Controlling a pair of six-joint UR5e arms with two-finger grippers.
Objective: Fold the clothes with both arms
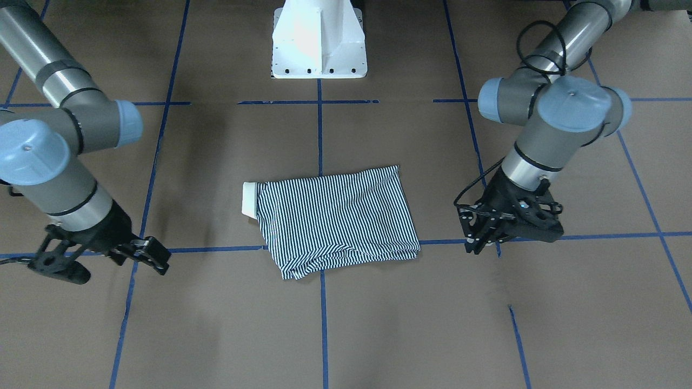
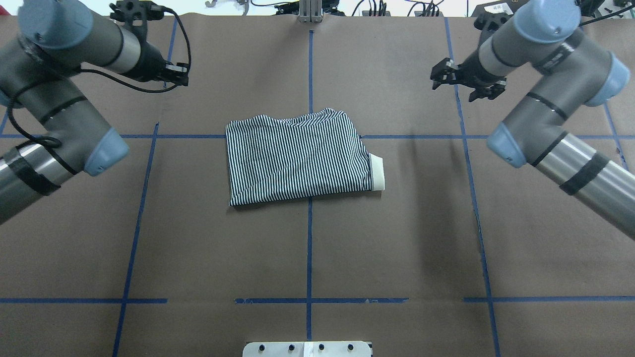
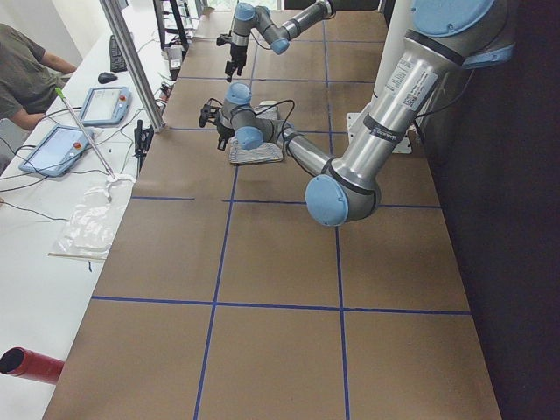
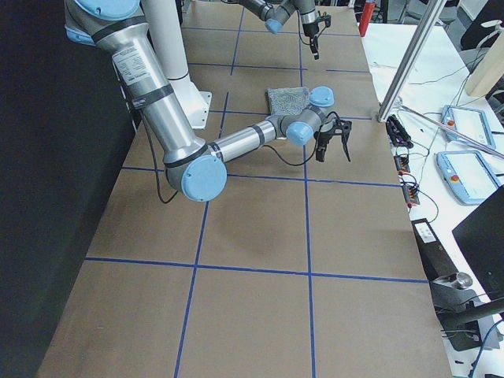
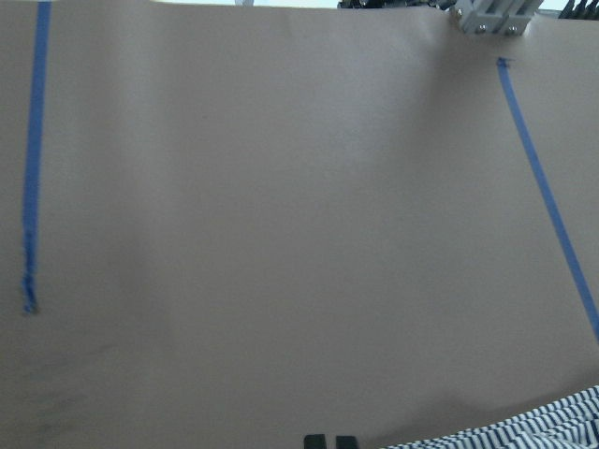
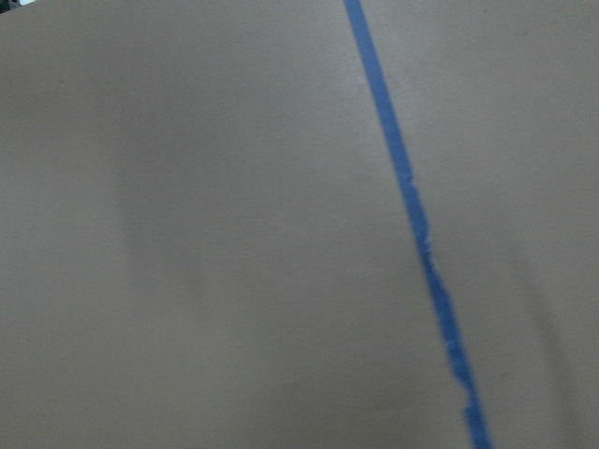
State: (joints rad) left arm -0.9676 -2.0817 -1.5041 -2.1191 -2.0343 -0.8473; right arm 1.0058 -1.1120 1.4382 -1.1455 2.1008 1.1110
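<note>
The brown-papered table [image 2: 397, 238] you were watching, ruled into squares by blue tape lines [image 2: 309, 248], carried a single garment. The left arm [image 2: 59, 114] and the right arm [image 2: 555, 124] reached in from opposite sides and hung over the far half of the table, away from the white pedestal base [image 1: 319, 43].

The striped polo shirt [image 2: 297, 158] lay at the table's centre, folded into a rough rectangle across the middle tape line. One long edge was bunched into loose layers on the side away from the base. Neither arm touched it; both were well apart from the cloth, one at either end.

The left gripper [image 1: 476, 246] hovered above the paper on a cross line of tape. In its own wrist view, you could see its two black fingertips [image 5: 329, 441] drawn close together with nothing between them. A corner of the striped fabric showed at that view's lower right.

The right gripper [image 1: 121, 270] hung near the same cross line on the other side. Its fingers were spread wide and it held nothing. Its wrist camera showed only bare paper and one strip of tape.

The cream collar [image 2: 378, 172] poked out from the folded shirt's end on the robot's right.
</note>
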